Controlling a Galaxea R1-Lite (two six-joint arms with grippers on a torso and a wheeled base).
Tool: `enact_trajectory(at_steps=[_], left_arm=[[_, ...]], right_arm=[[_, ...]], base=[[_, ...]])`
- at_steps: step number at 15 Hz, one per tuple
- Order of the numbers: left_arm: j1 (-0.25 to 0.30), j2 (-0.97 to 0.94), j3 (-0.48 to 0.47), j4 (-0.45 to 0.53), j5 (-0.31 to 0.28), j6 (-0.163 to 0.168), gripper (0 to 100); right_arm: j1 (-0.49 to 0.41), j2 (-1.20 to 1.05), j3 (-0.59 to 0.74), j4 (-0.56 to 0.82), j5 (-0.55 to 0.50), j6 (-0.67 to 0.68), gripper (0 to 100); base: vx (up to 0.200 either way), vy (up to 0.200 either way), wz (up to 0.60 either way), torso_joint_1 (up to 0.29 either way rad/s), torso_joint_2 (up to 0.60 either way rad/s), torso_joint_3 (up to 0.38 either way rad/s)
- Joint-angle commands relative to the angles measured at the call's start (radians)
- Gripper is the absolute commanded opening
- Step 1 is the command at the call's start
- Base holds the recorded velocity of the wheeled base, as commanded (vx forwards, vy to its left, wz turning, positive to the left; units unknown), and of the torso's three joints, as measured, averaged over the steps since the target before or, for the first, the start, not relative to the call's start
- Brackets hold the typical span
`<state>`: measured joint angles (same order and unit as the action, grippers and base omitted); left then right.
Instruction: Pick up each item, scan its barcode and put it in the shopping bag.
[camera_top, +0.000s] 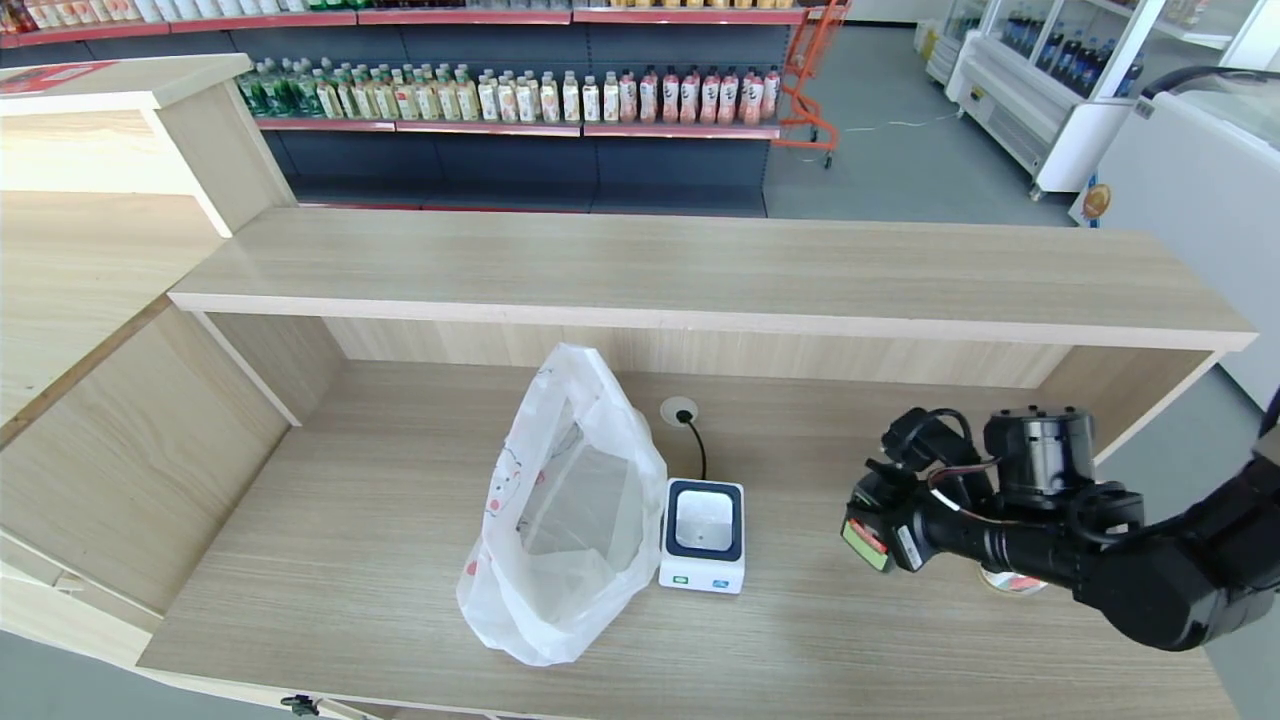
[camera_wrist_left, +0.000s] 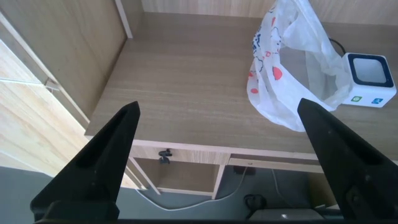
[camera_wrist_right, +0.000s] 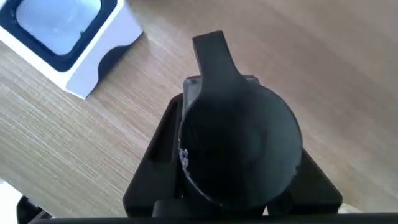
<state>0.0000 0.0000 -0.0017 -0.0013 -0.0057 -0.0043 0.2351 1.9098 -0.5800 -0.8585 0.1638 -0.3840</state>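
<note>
The desk (camera_top: 350, 560) is partly boxed in on three sides: a raised counter (camera_top: 700, 265) runs across the back, there's a side panel on the left (camera_top: 130, 470) and another on the right (camera_top: 1090, 390). The near edge is open, and so is the right edge in front of its short panel.

The biggest free patch is the wide bare stretch left of the shopping bag (camera_top: 560, 510). There's also a bare strip between the scanner (camera_top: 703, 535) and the right gripper (camera_top: 862, 520), plus some room behind the scanner, where its cable (camera_top: 697, 445) runs back to a hole in the desk.

The bag stands near the middle with its mouth gaping, and its side sits right up against the scanner's left edge.

Count-wise it's one bag, one scanner and one item in hand: a dark round container (camera_top: 866, 543) with a red and green label. The right gripper is pinching it, held above the desk to the right of the scanner and apart from it. From the right wrist camera you can see a spout (camera_wrist_right: 211, 50) poking out from the container (camera_wrist_right: 239, 149).

There's also one round thing (camera_top: 1008, 582) lying on the desk under the right arm. It's mostly hidden, so I can't say what it is.

The left gripper (camera_wrist_left: 217, 107) has its fingers spread wide with nothing between them, and it hangs out past the near left edge of the desk.
</note>
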Motion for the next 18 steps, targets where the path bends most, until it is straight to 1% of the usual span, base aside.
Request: enact_trajectory(at_steps=[1, 2, 3, 4, 5, 7, 8, 9, 10, 11, 12, 13, 14, 15, 16, 17, 18], left_arm=[[0.000, 0.000, 0.000, 0.000, 0.000, 0.000, 100], [0.000, 0.000, 0.000, 0.000, 0.000, 0.000, 100], [0.000, 0.000, 0.000, 0.000, 0.000, 0.000, 100], [0.000, 0.000, 0.000, 0.000, 0.000, 0.000, 100], [0.000, 0.000, 0.000, 0.000, 0.000, 0.000, 100], [0.000, 0.000, 0.000, 0.000, 0.000, 0.000, 100], [0.000, 0.000, 0.000, 0.000, 0.000, 0.000, 100], [0.000, 0.000, 0.000, 0.000, 0.000, 0.000, 100], [0.000, 0.000, 0.000, 0.000, 0.000, 0.000, 100], [0.000, 0.000, 0.000, 0.000, 0.000, 0.000, 100], [0.000, 0.000, 0.000, 0.000, 0.000, 0.000, 100], [0.000, 0.000, 0.000, 0.000, 0.000, 0.000, 100], [0.000, 0.000, 0.000, 0.000, 0.000, 0.000, 100], [0.000, 0.000, 0.000, 0.000, 0.000, 0.000, 100], [0.000, 0.000, 0.000, 0.000, 0.000, 0.000, 100], [0.000, 0.000, 0.000, 0.000, 0.000, 0.000, 100], [0.000, 0.000, 0.000, 0.000, 0.000, 0.000, 100]], right_arm=[[-0.042, -0.255, 0.132, -0.105, -0.001, -0.056, 0], [-0.042, -0.298, 0.193, -0.162, -0.001, -0.150, 0], [-0.045, -0.321, 0.236, -0.214, 0.005, -0.274, 0], [-0.046, -0.327, 0.238, -0.231, 0.006, -0.329, 0], [-0.045, -0.342, 0.238, -0.249, 0.010, -0.446, 0], [-0.042, -0.385, 0.244, -0.246, 0.052, -0.924, 0], [-0.039, -0.387, 0.243, -0.246, 0.134, -1.164, 0], [-0.034, -0.379, 0.241, -0.244, 0.272, -1.398, 0], [-0.025, -0.376, 0.241, -0.238, 0.356, -1.541, 0], [0.029, -0.383, 0.239, -0.198, 0.477, -1.797, 0], [0.062, -0.396, 0.239, -0.157, 0.516, -1.882, 0], [0.141, -0.440, 0.243, -0.013, 0.554, -2.000, 0], [0.208, -0.483, 0.246, 0.136, 0.565, -2.064, 0], [0.222, -0.497, 0.244, 0.233, 0.574, -2.118, 0], [0.219, -0.485, 0.241, 0.265, 0.634, -2.176, 0], [0.204, -0.471, 0.239, 0.263, 0.732, -2.219, 0], [0.184, -0.471, 0.247, 0.266, 0.764, -2.247, 0]], base=[[0.000, 0.000, 0.00, 0.000, 0.00, 0.000], [0.000, 0.000, 0.00, 0.000, 0.00, 0.000], [0.000, 0.000, 0.00, 0.000, 0.00, 0.000], [0.000, 0.000, 0.00, 0.000, 0.00, 0.000], [0.000, 0.000, 0.00, 0.000, 0.00, 0.000], [0.000, 0.000, 0.00, 0.000, 0.00, 0.000], [0.000, 0.000, 0.00, 0.000, 0.00, 0.000], [0.000, 0.000, 0.00, 0.000, 0.00, 0.000], [0.000, 0.000, 0.00, 0.000, 0.00, 0.000], [0.000, 0.000, 0.00, 0.000, 0.00, 0.000], [0.000, 0.000, 0.00, 0.000, 0.00, 0.000], [0.000, 0.000, 0.00, 0.000, 0.00, 0.000], [0.000, 0.000, 0.00, 0.000, 0.00, 0.000], [0.000, 0.000, 0.00, 0.000, 0.00, 0.000], [0.000, 0.000, 0.00, 0.000, 0.00, 0.000], [0.000, 0.000, 0.00, 0.000, 0.00, 0.000], [0.000, 0.000, 0.00, 0.000, 0.00, 0.000]])
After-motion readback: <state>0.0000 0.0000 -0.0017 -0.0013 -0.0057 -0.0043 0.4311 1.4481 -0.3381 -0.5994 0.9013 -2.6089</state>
